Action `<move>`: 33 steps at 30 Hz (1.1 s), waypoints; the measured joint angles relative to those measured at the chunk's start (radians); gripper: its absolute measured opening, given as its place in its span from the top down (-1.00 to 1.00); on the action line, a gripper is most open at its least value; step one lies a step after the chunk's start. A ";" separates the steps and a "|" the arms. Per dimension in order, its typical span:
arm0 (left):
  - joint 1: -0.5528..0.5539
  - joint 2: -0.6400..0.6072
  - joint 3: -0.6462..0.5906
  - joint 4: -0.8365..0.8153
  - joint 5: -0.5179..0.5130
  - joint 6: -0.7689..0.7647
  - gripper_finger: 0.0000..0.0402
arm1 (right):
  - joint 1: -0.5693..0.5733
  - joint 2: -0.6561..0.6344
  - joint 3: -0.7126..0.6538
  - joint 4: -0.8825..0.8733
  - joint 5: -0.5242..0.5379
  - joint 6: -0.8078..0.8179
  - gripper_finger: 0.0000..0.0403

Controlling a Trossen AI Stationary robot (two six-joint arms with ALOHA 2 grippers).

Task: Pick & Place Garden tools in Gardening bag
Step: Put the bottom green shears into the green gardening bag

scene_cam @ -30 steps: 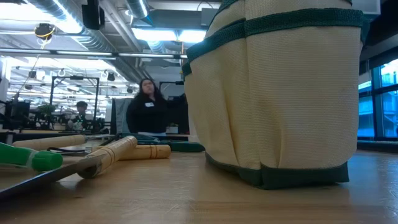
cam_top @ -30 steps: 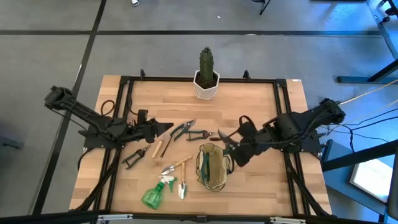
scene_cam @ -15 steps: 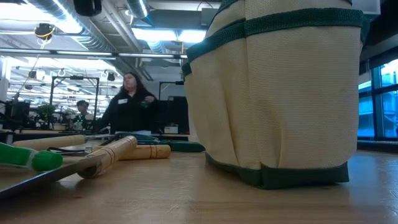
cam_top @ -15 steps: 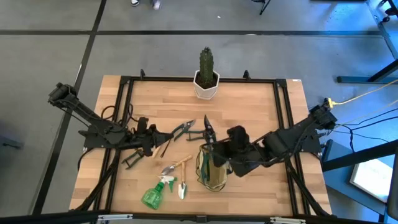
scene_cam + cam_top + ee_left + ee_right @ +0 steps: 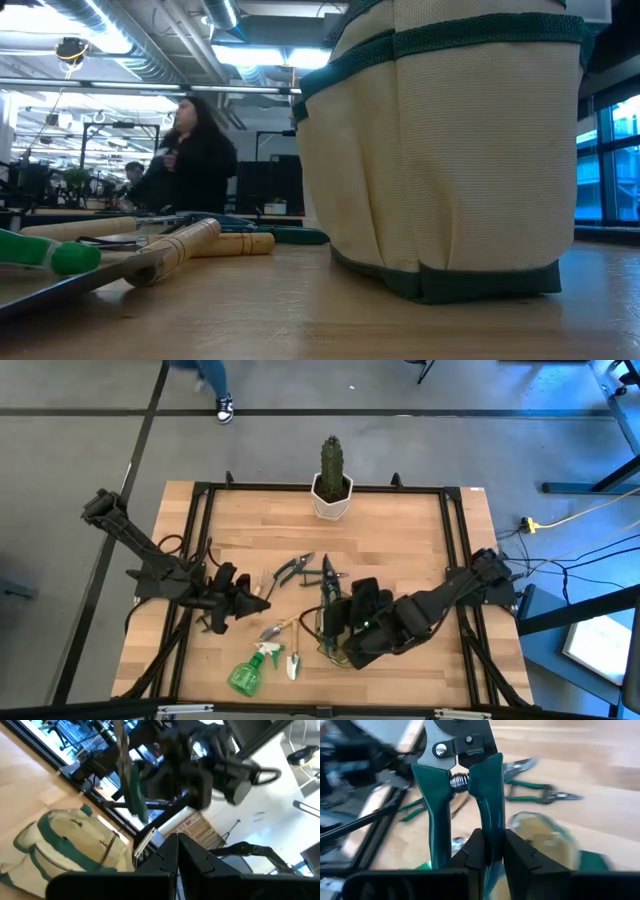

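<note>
Shears (image 5: 470,775) are being gripped by one handle in the R hand (image 5: 489,851), held over the bag (image 5: 335,632) at worktop (image 5: 400,530) centre. L hand (image 5: 177,851) is being kept closed, empty, near other tools (image 5: 285,628).

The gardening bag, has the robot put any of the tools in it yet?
Nothing visibly packed yet. The right gripper is shut on one pair of green-handled shears, carried above the gardening bag. Other shears, wooden-handled tools and the spray bottle lie on the table. The left gripper is shut, empty.
</note>
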 joint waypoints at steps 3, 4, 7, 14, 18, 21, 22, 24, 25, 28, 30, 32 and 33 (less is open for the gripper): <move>-0.015 0.000 0.000 -0.010 -0.002 0.003 0.99 | -0.004 0.052 0.156 -0.155 -0.080 0.034 0.77; -0.019 0.000 0.000 -0.011 -0.004 0.003 0.99 | -0.009 0.062 0.175 -0.139 -0.101 0.016 0.77; -0.028 0.000 0.000 -0.011 -0.012 0.019 0.99 | -0.013 0.082 0.184 -0.127 -0.140 -0.002 0.77; -0.028 0.000 0.000 -0.015 -0.012 0.021 0.99 | -0.015 0.123 0.147 -0.147 -0.191 -0.004 0.77; -0.028 0.000 0.000 -0.007 -0.011 0.021 0.99 | -0.007 0.131 0.124 -0.147 -0.230 0.001 0.77; -0.028 0.000 0.000 -0.009 -0.008 0.021 0.99 | 0.000 0.127 0.110 -0.148 -0.245 0.026 0.77; -0.028 0.000 0.000 -0.009 -0.008 0.021 0.99 | 0.002 0.127 0.108 -0.147 -0.251 0.029 0.77; -0.028 0.000 0.000 -0.011 -0.007 0.021 0.99 | 0.005 0.128 0.107 -0.147 -0.266 0.029 0.77; -0.028 0.000 0.000 -0.012 -0.006 0.021 0.99 | 0.004 0.128 0.107 -0.147 -0.277 0.027 0.77; -0.028 0.000 0.000 -0.015 -0.003 0.021 0.99 | 0.004 0.128 0.107 -0.147 -0.299 -0.025 0.77; -0.028 0.000 0.000 -0.015 -0.002 0.021 0.99 | 0.006 0.128 0.107 -0.147 -0.306 -0.049 0.77; -0.028 0.000 0.000 -0.015 -0.002 0.021 0.99 | 0.007 0.128 0.107 -0.147 -0.326 -0.083 0.77; -0.028 0.000 0.000 -0.015 -0.003 0.021 0.99 | 0.007 0.128 0.107 -0.147 -0.341 -0.102 0.77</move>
